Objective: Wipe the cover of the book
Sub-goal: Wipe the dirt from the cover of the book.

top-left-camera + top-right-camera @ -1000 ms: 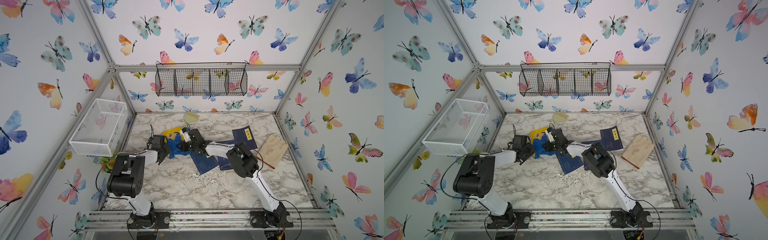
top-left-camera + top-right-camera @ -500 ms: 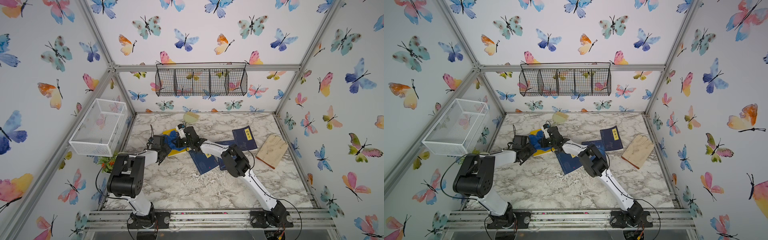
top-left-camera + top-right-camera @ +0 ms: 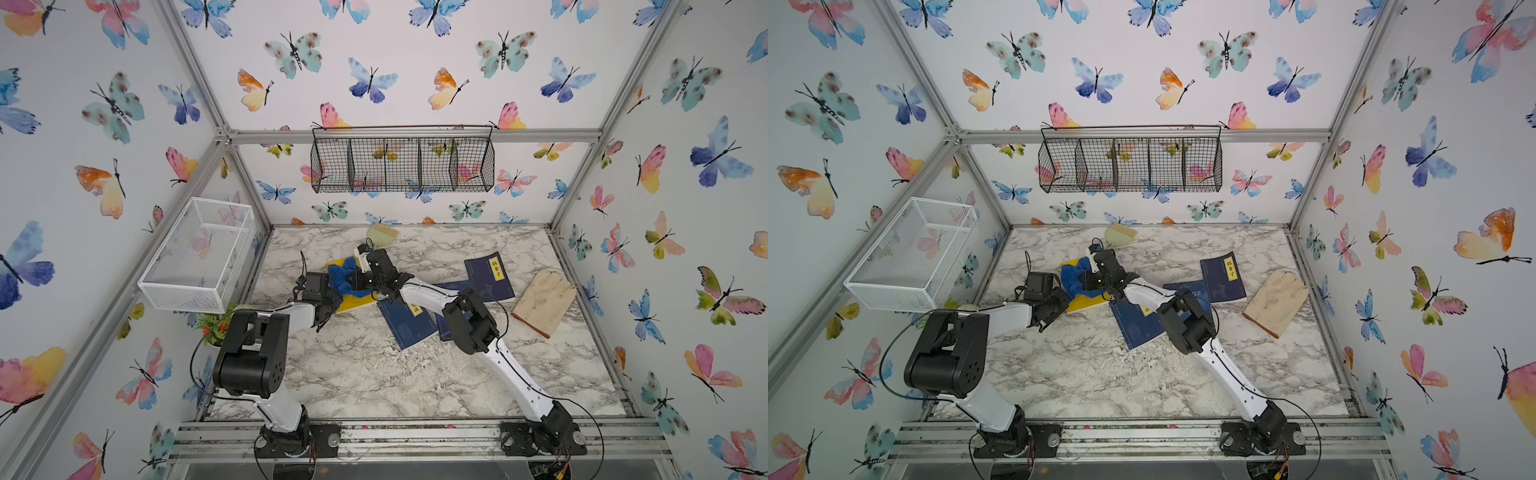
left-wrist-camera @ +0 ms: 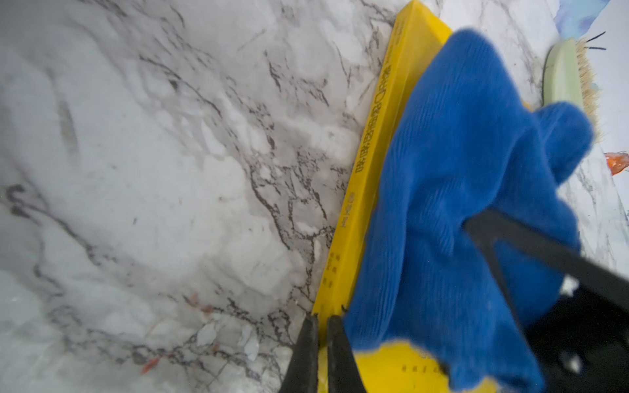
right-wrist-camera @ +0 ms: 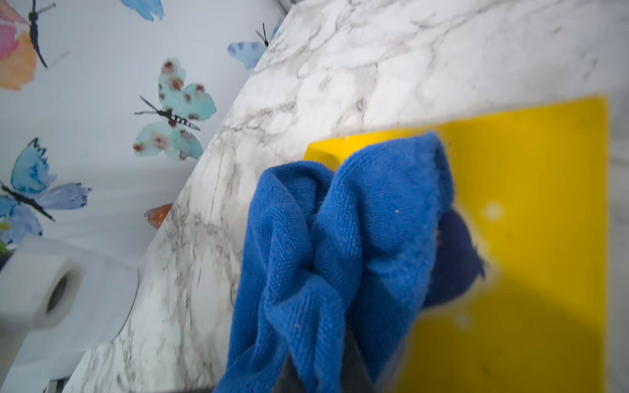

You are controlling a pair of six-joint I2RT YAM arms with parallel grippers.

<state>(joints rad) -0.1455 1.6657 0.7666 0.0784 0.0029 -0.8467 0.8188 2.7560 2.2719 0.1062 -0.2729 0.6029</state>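
A yellow book [image 3: 353, 300] [image 3: 1086, 303] lies on the marble table at the middle left. A blue cloth [image 3: 341, 277] [image 3: 1072, 277] is bunched on its cover. My right gripper [image 3: 358, 279] [image 5: 320, 371] is shut on the blue cloth [image 5: 340, 238] and holds it down on the yellow cover [image 5: 544, 211]. My left gripper [image 3: 329, 306] [image 4: 321, 340] is shut, with its tips on the near corner of the book [image 4: 369, 177], beside the cloth [image 4: 459, 211].
Navy books [image 3: 409, 324] [image 3: 490, 275] lie under and beside the right arm. A tan glove [image 3: 544, 299] lies at the right and a brush [image 3: 382, 233] at the back. A white mesh basket [image 3: 199, 253] hangs left, a black wire basket [image 3: 403, 164] behind.
My right gripper has dragged the blue cloth across the yellow cover, leftward and toward the book's far end. The left gripper has stayed on the book's corner.
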